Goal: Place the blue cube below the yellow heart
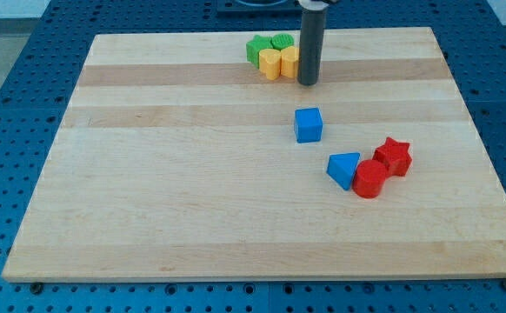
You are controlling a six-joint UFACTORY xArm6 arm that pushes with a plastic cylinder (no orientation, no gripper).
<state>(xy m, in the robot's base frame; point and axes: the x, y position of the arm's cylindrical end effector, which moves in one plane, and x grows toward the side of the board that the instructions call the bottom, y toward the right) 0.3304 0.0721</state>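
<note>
My tip (308, 83), a plain dark rod with no pincer, touches the yellow heart (272, 63) cluster on the pale wood-grained desk (166, 191). The smooth blue cube (308, 124) sits below it, apart.

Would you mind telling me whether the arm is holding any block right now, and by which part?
Nothing is held. My tip rests on the board just right of the yellow blocks, apart from the blue cube below it.

Looks like a robotics lab bench: pale wooden board (236, 191) laid on a blue perforated table (27, 78) with a regular hole grid, small coloured toy blocks (308, 124) scattered on top, dark rod (309, 43) hanging above.
</note>
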